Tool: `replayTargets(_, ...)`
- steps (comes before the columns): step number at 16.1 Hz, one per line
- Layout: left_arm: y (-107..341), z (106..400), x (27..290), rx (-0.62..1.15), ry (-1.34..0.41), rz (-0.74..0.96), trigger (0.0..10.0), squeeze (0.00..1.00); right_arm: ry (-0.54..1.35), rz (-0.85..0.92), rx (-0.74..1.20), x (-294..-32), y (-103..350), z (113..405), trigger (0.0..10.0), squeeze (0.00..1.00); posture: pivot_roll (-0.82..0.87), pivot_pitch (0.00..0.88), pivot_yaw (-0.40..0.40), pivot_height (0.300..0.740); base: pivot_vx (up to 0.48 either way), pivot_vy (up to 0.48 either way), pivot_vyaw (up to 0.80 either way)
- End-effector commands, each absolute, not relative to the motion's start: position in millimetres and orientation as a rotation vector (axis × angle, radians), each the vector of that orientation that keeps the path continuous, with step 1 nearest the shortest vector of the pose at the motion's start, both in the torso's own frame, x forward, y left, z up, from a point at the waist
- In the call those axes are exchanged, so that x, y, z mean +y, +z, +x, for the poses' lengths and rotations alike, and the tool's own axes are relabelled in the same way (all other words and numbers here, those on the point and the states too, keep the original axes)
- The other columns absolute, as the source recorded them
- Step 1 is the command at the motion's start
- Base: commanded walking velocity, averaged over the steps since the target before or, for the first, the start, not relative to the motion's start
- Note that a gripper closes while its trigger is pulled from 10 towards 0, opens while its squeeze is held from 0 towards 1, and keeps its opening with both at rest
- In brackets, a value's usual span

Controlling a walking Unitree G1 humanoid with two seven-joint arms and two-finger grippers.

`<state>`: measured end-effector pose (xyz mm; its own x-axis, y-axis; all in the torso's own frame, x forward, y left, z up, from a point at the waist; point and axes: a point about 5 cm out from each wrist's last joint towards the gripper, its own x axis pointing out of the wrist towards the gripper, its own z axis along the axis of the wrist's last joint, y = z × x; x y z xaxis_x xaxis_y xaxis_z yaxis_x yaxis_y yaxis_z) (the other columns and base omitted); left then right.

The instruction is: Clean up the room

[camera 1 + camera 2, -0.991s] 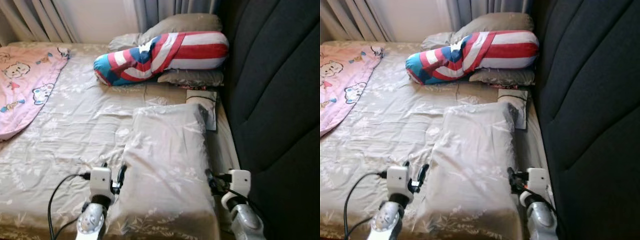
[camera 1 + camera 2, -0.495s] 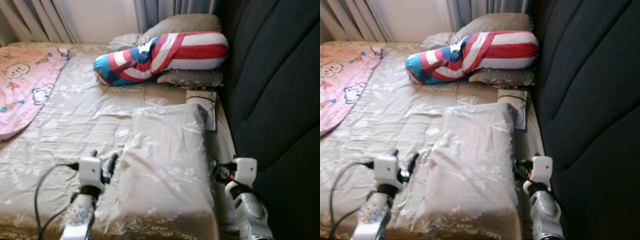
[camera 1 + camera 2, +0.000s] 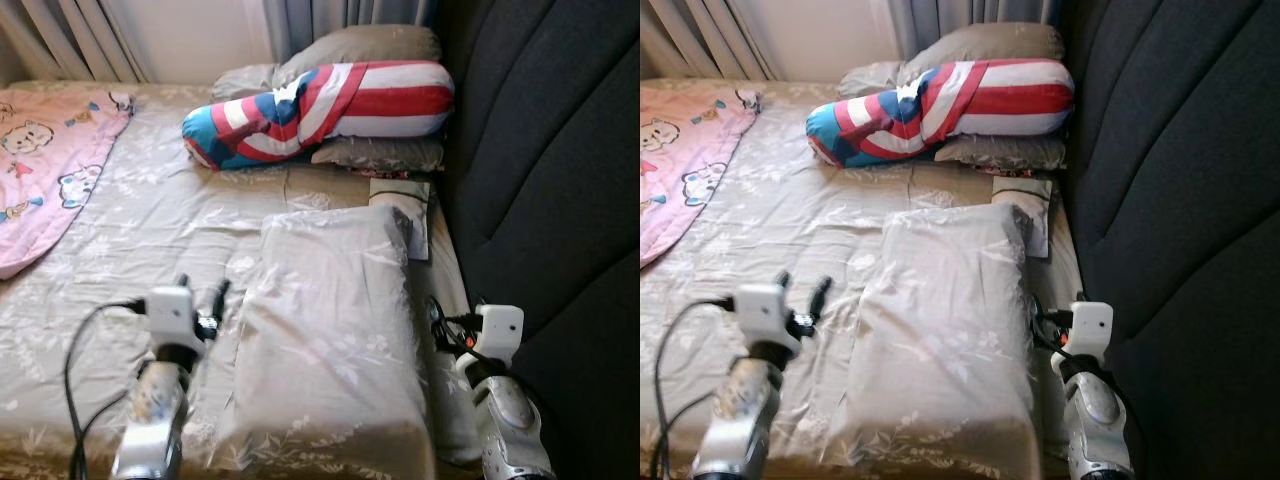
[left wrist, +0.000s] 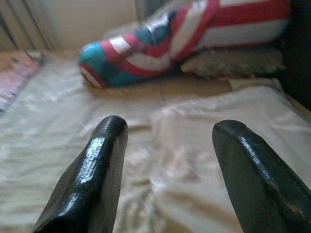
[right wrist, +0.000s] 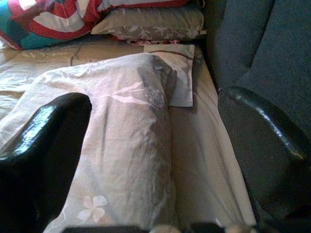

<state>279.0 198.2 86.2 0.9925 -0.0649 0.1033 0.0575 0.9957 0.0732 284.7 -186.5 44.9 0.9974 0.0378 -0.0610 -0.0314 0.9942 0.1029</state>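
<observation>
Bed (image 3: 150, 230) in beige floral sheeting carries everything, set against a dark padded headboard (image 3: 540, 150). One long beige floral-print pillow (image 3: 330, 340) lies lengthwise between the two arms — its long axis runs away from the robot toward the bolster. The left claw (image 3: 200, 300), fingers spread, hovers just beside its left edge; the right claw (image 5: 155, 145), also spread wide, sits at its right edge, roughly as near. Beyond: one red-white-blue striped bolster (image 3: 320, 110), two more grey pillows (image 3: 370, 45), one pink cartoon-print blanket (image 3: 45, 170), one small flat cushion (image 3: 405, 205).
</observation>
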Motion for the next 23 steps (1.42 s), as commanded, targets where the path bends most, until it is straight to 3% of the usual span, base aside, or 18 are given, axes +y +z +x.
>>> replayTargets(1,81.6,274.8,195.6,-0.080,-0.075,0.053,10.0,0.00,0.028,0.113,0.079,-187.2,41.6,280.3,10.0,0.00,-0.02,0.137,-0.047,0.740,0.000,0.000,0.00)
replayTargets(14,84.4,281.1,196.8,-0.043,-0.063,0.043,10.0,0.00,-0.013,0.126,0.119,-189.5,38.4,276.6,10.0,0.00,-0.02,0.139,-0.036,0.740,0.000,0.235,0.00)
replayTargets(23,83.7,281.4,187.4,-0.041,-0.094,0.032,10.0,0.00,-0.019,0.137,0.118,-188.8,38.7,277.9,10.0,0.00,-0.01,0.126,-0.031,0.740,0.000,0.000,0.00)
